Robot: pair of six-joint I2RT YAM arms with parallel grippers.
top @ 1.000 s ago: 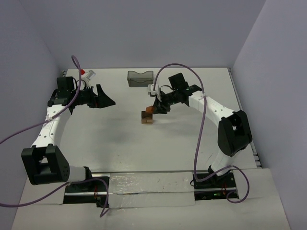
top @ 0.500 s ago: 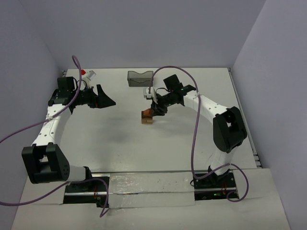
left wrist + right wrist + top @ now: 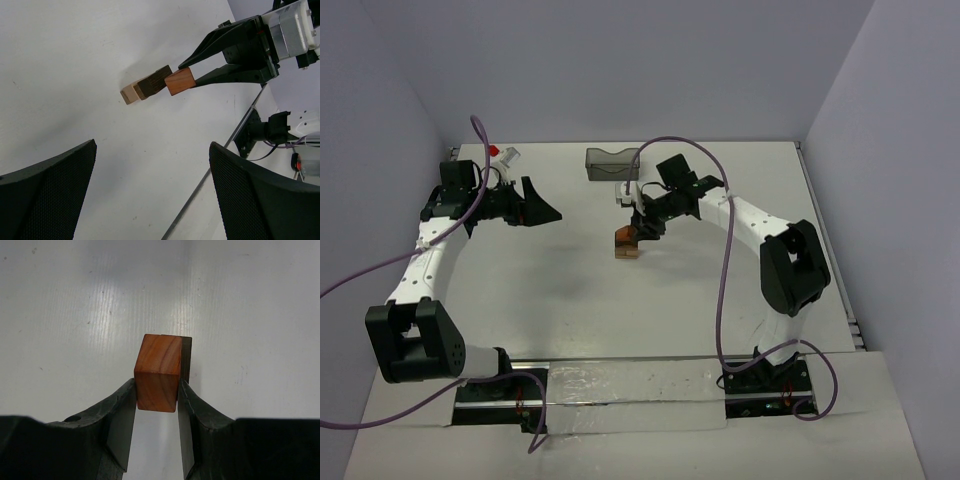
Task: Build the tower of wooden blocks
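Note:
My right gripper is shut on a reddish-brown block, which also shows in the top view and in the left wrist view. It holds the block just above a small stack: a dark brown block on a light tan block. In the top view the stack stands at the table's middle, under the right gripper. In the right wrist view only a dark edge of the stack shows behind the held block. My left gripper is open and empty at the far left, well apart from the stack.
A dark translucent bin stands at the back of the table, behind the right arm. A small red object lies at the back left near the left arm. The table's front edge shows in the left wrist view.
My right gripper has moved slightly down with the reddish-brown block, holding it over the stack. The left arm has not moved.

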